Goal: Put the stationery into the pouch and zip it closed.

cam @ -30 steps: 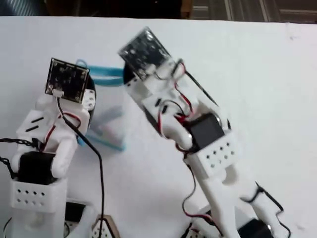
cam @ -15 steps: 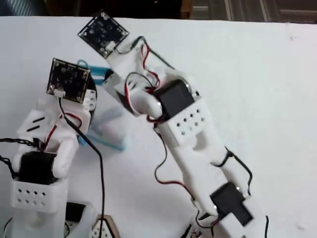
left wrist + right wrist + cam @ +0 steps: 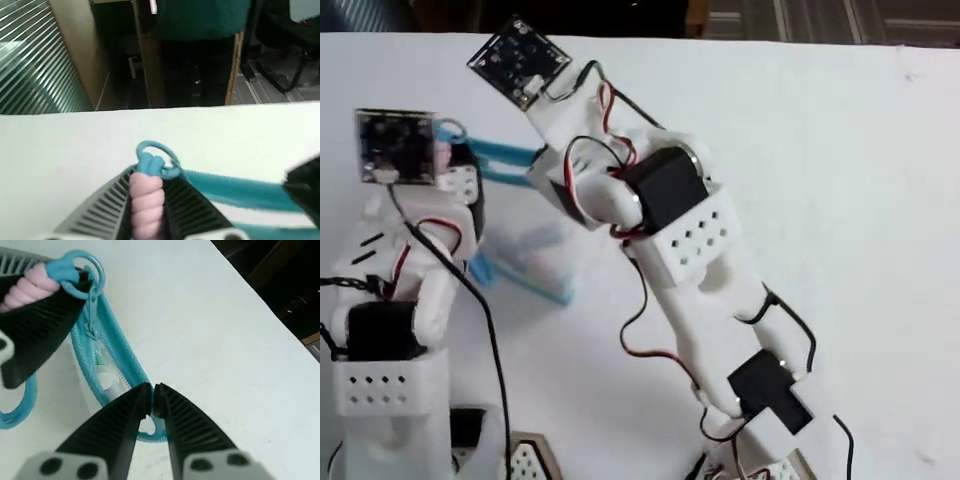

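The zipper pull (image 3: pixel 147 205) is clenched in the left claw (image 3: pixel 150 176), and the pouch (image 3: pixel 125 357) is pinched by the right claw (image 3: pixel 152 391), seemingly as bracing.

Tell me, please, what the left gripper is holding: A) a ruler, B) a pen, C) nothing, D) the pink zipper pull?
D: the left gripper is shut on the pink zipper pull of the pouch, whose other end the right gripper pinches.

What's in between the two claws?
Right wrist view: the open zipper of the pouch, stationery showing inside, runs from the zipper pull in the left gripper to the right gripper pinching its end.
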